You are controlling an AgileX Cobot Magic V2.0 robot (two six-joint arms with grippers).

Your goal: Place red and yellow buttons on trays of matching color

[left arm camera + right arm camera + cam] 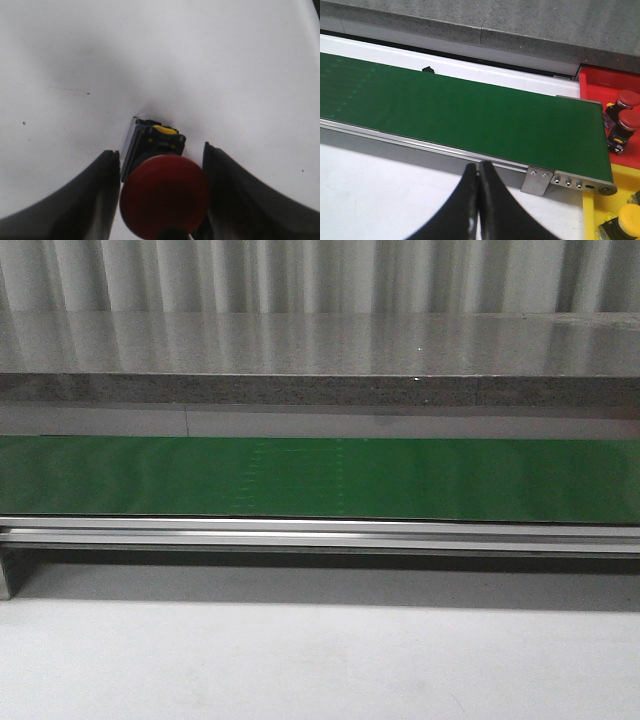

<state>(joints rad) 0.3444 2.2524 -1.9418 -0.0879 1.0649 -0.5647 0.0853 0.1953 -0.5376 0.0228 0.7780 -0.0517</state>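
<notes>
In the left wrist view a red button [165, 197], with a round red cap on a black body that has a yellow part, sits between the fingers of my left gripper [159, 149]. Both fingers press against the cap, over the white tabletop [150, 60]. My right gripper [478, 164] is shut with nothing in it, just in front of the conveyor's near rail. Beyond the belt's end lies the red tray [600, 80], holding two red buttons [628, 98]. Beside it the yellow tray [620, 175] holds a yellow button [627, 217]. No gripper, button or tray shows in the front view.
A green conveyor belt [320, 478] with an aluminium rail [320, 532] runs across the table, and a grey stone ledge [320, 360] rises behind it. The belt's end roller and bracket [538, 181] stand close to my right gripper. White tabletop [320, 660] lies in front.
</notes>
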